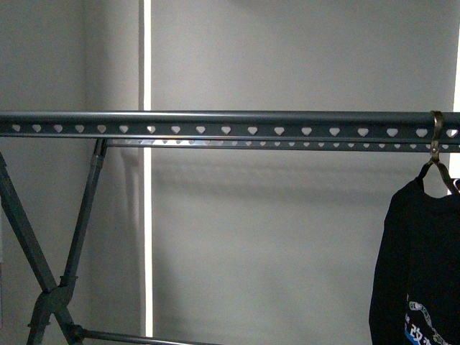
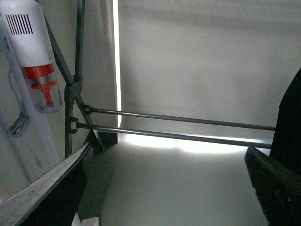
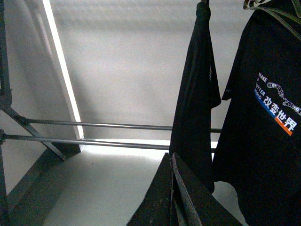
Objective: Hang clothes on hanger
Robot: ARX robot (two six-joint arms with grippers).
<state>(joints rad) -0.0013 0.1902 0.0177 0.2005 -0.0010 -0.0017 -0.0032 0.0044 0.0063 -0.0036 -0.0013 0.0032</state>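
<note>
The T-shirt (image 1: 420, 266) hangs at the far right end of the rail (image 1: 215, 123), on a hanger with a broad, flat bronze-coloured hook (image 1: 436, 147) that goes over the rail. In the right wrist view a second dark garment (image 3: 197, 94) hangs beside the T-shirt (image 3: 263, 117), seen edge-on; I cannot tell if the two touch.

I judge that the hanging step is finished or almost finished, because the garment carries its own weight from the rail and no arm shows in the front view. The next move, I think, calls for the arms to go back and away without catching the cloth.

The left pincer (image 2: 164, 188) stands wide, its two fingers (image 2: 47, 188) far apart at both sides of its view, and nothing is between them. The right pincer (image 3: 173, 197) looks closed, the fingers pressed together, with nothing visible in them; it sits low, close under the hanging garments.

No container is in view. At the left, by the crossed legs (image 1: 50, 287), a white and orange vacuum cleaner (image 2: 35, 56) hangs on the wall.
</note>
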